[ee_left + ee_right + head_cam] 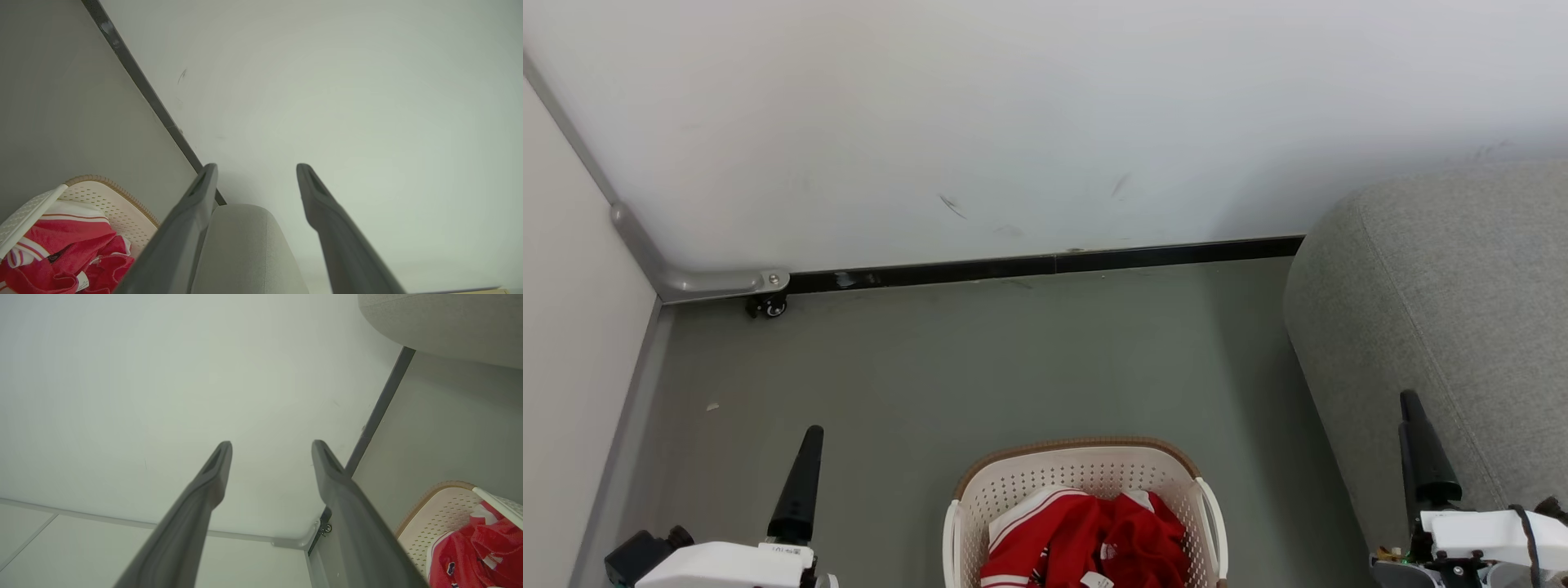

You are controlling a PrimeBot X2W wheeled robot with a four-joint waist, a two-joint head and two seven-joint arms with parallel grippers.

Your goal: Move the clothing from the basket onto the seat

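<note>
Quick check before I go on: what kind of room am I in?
Probably a corner of an indoor room, perhaps a mock living space: grey upholstered seat, laundry basket of red clothing on the grey floor, bare white wall.

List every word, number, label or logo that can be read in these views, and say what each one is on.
Nothing here can be read as text.
White tag on the clothing in the basket: too small to read.
Dark badge on the red fabric: blurred, unreadable.
Small dark print on the left arm's white wrist housing: too small to read.
</note>
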